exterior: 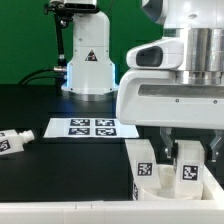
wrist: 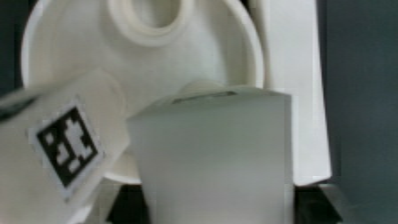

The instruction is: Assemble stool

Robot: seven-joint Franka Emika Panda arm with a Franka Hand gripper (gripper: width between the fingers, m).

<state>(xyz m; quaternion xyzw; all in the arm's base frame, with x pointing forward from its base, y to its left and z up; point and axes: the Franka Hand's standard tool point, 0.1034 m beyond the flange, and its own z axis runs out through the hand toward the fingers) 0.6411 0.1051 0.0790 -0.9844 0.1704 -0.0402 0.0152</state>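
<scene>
My gripper hangs low at the exterior view's right and is shut on a white stool leg, held upright. In the wrist view that leg fills the space between the dark fingers of my gripper. The round white seat disc lies just beyond it, a leg socket near its rim showing. A second tagged leg stands close beside the held one and shows tilted in the wrist view. A third leg lies on the black table at the exterior view's left.
The marker board lies flat mid-table. The arm's white base stands behind it before a green backdrop. A white ledge runs along the front edge.
</scene>
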